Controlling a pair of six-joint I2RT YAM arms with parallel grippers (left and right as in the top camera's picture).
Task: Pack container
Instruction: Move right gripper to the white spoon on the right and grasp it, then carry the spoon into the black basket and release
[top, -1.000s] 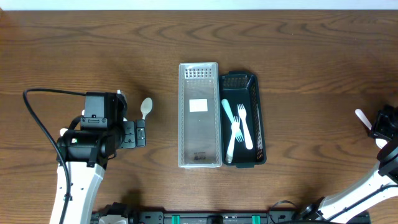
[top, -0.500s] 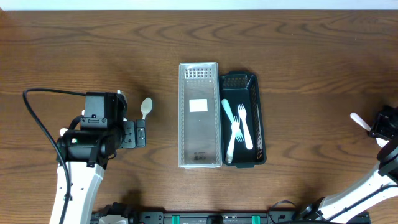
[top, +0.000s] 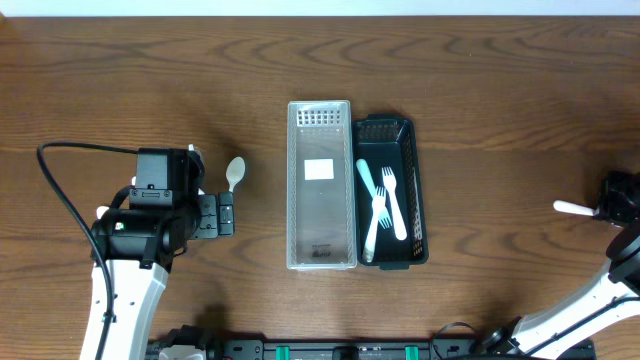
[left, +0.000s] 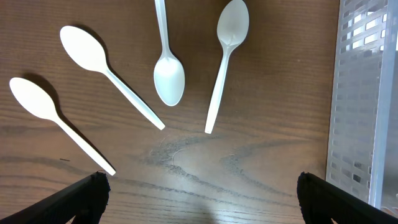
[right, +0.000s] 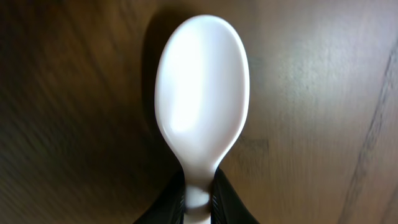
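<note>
White plastic spoon (top: 568, 208) sits well right of the black basket (top: 418, 200), its long axis crosswise and bowl pointing at the basket. The right gripper (right: 200, 208) pinches its handle. The left gripper (top: 226, 213) gapes wide.
</note>
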